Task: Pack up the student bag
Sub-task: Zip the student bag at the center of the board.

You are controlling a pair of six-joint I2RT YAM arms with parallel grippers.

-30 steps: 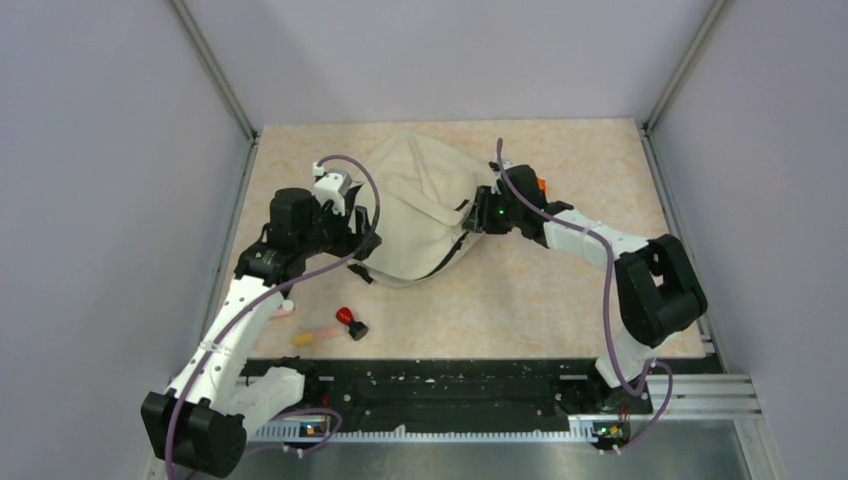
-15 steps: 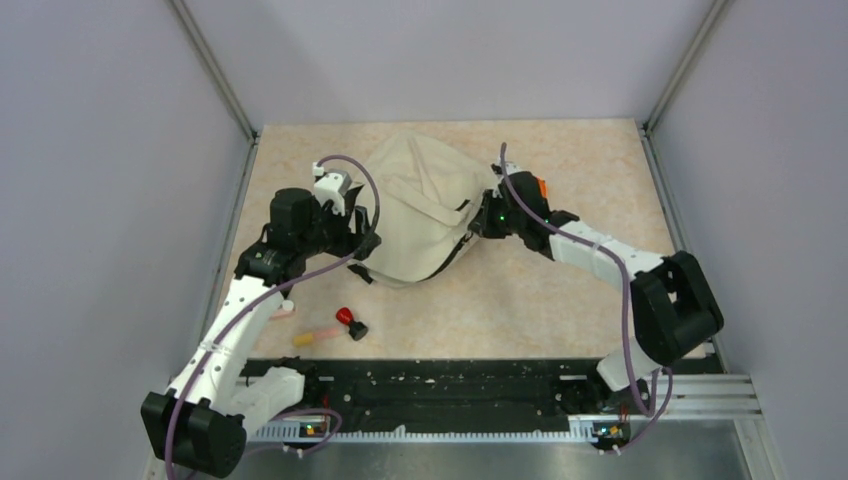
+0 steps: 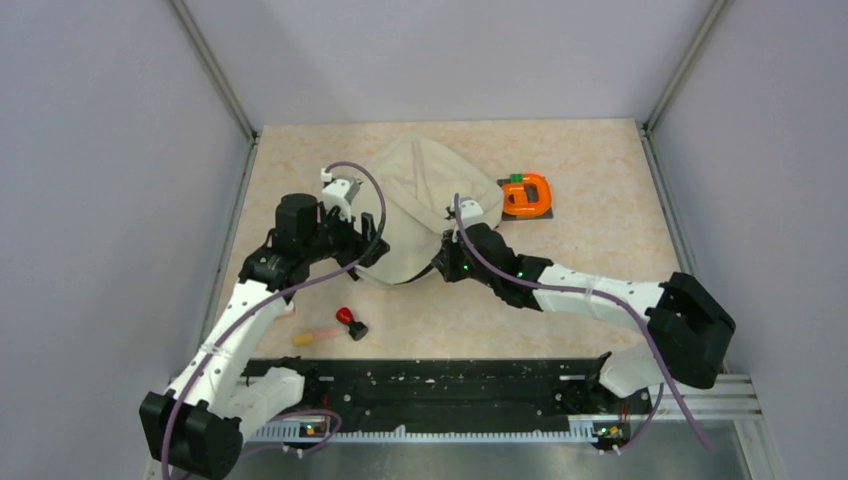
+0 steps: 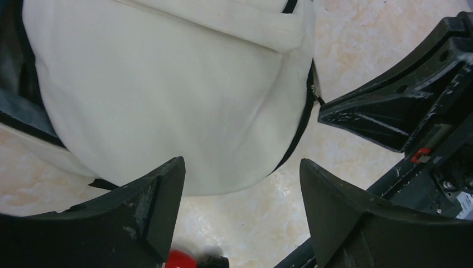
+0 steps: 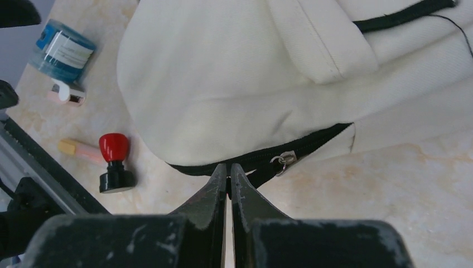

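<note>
The student bag (image 3: pixel 415 200), a cream fabric backpack with black zipper lines, lies on the table between both arms. At its near edge my right gripper (image 3: pixel 447 262) is shut on the black pull tab (image 5: pixel 260 173) that hangs from the zipper's metal ring (image 5: pixel 283 160). In the right wrist view the right gripper (image 5: pixel 228 167) has both tips pressed together just under the black zipper. My left gripper (image 3: pixel 366 246) sits at the bag's near-left side. In the left wrist view the left gripper (image 4: pixel 241 164) is open, with the bag (image 4: pixel 167 100) ahead and bare table between its fingers.
A red-topped stamp (image 3: pixel 349 320) and a pink-yellow stick (image 3: pixel 314 335) lie near the left arm. A blue jar (image 5: pixel 61 50) and a small pink-white item (image 5: pixel 67 92) show in the right wrist view. An orange object (image 3: pixel 527 194) lies right of the bag.
My right arm swung from the bag's right side to its near edge and shut on the zipper pull, uncovering the orange object. The left arm barely moved.
</note>
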